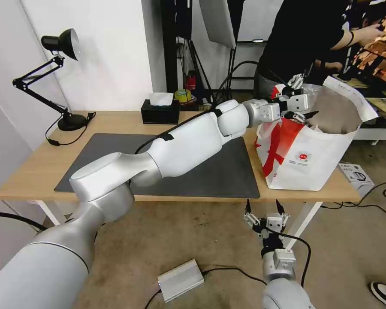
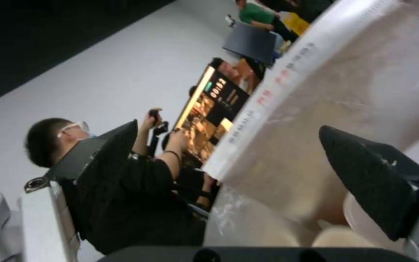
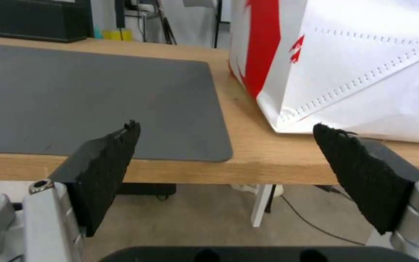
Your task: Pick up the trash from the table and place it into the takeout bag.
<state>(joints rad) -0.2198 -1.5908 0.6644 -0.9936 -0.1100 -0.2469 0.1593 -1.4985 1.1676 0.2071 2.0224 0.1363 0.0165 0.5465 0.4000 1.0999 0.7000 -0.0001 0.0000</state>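
The takeout bag (image 1: 313, 163) stands open at the right end of the table (image 1: 34, 171), beside the dark grey mat (image 1: 227, 171). My left arm stretches across the table, and my left gripper (image 1: 306, 98) hangs open over the bag's mouth, holding nothing. From the left wrist view, the left gripper (image 2: 226, 129) faces the bag's lining (image 2: 316, 127), and pale rounded trash (image 2: 335, 234) lies low inside. My right gripper (image 1: 263, 206) is open below the table's front edge. In the right wrist view the right gripper (image 3: 226, 126) is level with the tabletop, facing the bag (image 3: 364, 65).
A black tissue box (image 1: 160, 111) sits at the table's back edge and a black desk lamp (image 1: 62, 47) at the back left corner. On the floor lie a silver box (image 1: 180, 280), cables, and a small carton (image 1: 355, 174) past the table's right end.
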